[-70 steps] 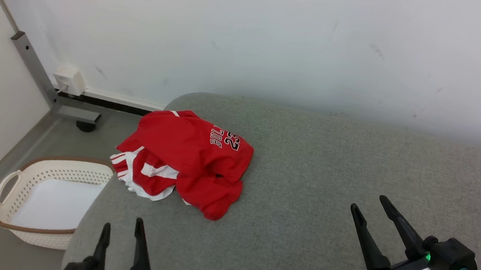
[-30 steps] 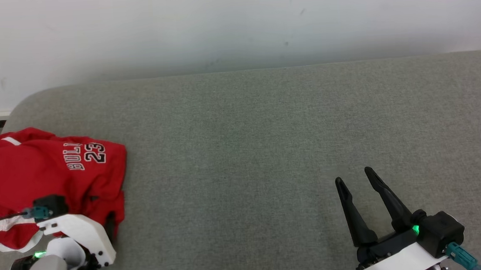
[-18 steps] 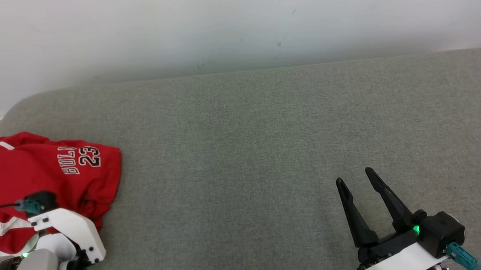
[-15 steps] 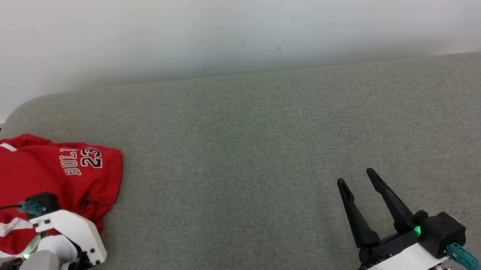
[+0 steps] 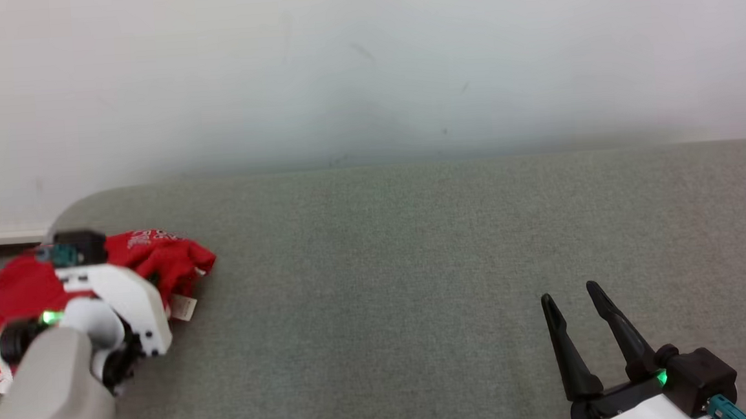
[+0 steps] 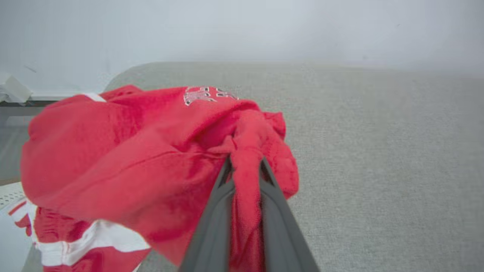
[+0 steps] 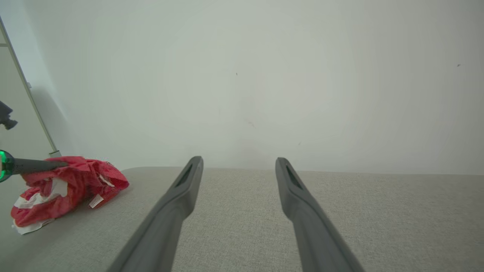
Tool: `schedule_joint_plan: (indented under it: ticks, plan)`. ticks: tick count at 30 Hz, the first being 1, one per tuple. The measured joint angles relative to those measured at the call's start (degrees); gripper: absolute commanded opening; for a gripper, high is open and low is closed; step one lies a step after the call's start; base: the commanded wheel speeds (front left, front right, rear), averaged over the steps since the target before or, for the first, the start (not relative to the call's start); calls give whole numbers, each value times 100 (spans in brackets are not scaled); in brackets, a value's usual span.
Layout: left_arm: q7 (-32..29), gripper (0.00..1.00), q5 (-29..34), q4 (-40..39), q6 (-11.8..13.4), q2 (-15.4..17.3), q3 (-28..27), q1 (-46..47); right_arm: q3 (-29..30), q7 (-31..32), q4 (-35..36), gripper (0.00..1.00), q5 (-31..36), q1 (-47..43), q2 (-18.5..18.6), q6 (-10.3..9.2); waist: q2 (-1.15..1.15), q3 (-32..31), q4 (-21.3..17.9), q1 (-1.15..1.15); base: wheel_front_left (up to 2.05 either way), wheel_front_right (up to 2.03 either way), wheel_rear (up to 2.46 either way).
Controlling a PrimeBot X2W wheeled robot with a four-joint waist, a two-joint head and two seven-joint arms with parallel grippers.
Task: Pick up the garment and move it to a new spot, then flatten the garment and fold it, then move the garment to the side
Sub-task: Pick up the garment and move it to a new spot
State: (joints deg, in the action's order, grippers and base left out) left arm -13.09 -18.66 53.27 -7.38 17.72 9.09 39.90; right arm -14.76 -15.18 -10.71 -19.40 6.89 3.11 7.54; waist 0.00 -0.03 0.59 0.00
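Your left gripper (image 6: 245, 164) is almost closed, and its two dark fingers pinch a bunched fold of the red garment (image 6: 113, 143) between them; in the left wrist view the cloth fills the narrow gap and drapes over both finger tips. Your right gripper (image 5: 570, 292) stands wide open, with nothing between its fingers and touching nothing, above the grey cushion (image 5: 383, 267) at the lower right of the head view. The garment is at the left end of the cushion, well apart from the right gripper. The head view hides the left finger tips behind the white wrist housing (image 5: 126, 302), so the pinch itself is seen from the left wrist camera. The right wrist view gives the side look: the garment hangs in a bundle from a dark finger, with its lower part down at the cushion's edge, and I cannot tell whether it is fully clear of the surface. This view also shows the red and white stripes at the underside, and a grey metal post (image 7: 26, 90) against the pale wall (image 5: 364, 61). A small white tag (image 5: 183, 307) hangs from the garment's hem; nothing on it can be read. White print (image 6: 206, 94) sits on top of the red cloth, but it is folded and blurred, so you cannot read the letters.
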Motion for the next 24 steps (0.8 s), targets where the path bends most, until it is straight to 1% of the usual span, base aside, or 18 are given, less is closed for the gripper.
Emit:
schedule_joint_plan:
  ticks: [6,12,17,24]
  plan:
    - [-485,0,-358,-1181,0,312,305,276,32,0,13,100,-12,-41,-13,0,0,-153,-41,0,0,0,0]
    - [-925,0,-644,-2315,0,454,390,393,40,0,24,100,-26,-57,-23,0,0,-215,-257,0,0,0,0]
    - [-1163,0,-789,-3153,1,436,416,399,37,0,29,100,-25,-61,-25,0,0,-242,-534,0,0,0,0]
    - [-1255,0,-910,-4120,18,224,597,352,48,0,29,100,-18,-51,-25,0,0,-226,-1043,0,0,0,0]
